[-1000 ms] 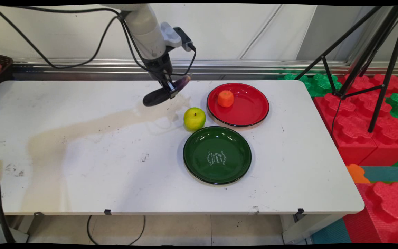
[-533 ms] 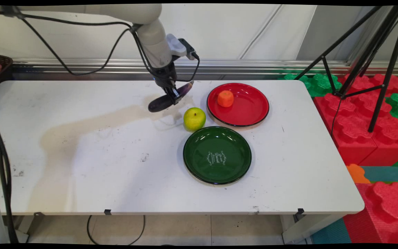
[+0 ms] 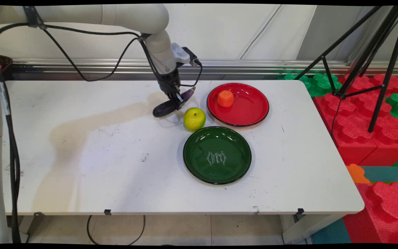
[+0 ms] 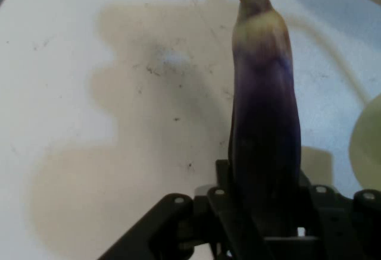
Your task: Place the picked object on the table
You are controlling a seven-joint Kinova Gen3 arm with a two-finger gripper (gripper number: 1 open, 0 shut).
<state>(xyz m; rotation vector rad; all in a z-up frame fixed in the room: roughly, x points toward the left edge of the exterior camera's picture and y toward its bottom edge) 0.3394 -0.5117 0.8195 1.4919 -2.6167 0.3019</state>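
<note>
- The black gripper (image 3: 177,101) is clamped across the middle of a purple eggplant (image 3: 171,103), its jaws pressed against the eggplant's two sides.
- The hand view confirms the hold: the eggplant (image 4: 265,123) rises from between the black fingers (image 4: 232,227), green stem end pointing away from the camera.
- The eggplant hangs low over the white table (image 3: 98,155); whether its dark lower end touches the surface cannot be told.
- Just beside it, toward the near right, a green apple (image 3: 194,119) sits on the table, apart from the eggplant.
- The red plate (image 3: 250,110) holds an orange fruit (image 3: 225,98); the green plate (image 3: 202,162) in front of it carries nothing.
- As things lie, the eggplant is in the grip and on no plate; the apple also lies off both plates.
</note>
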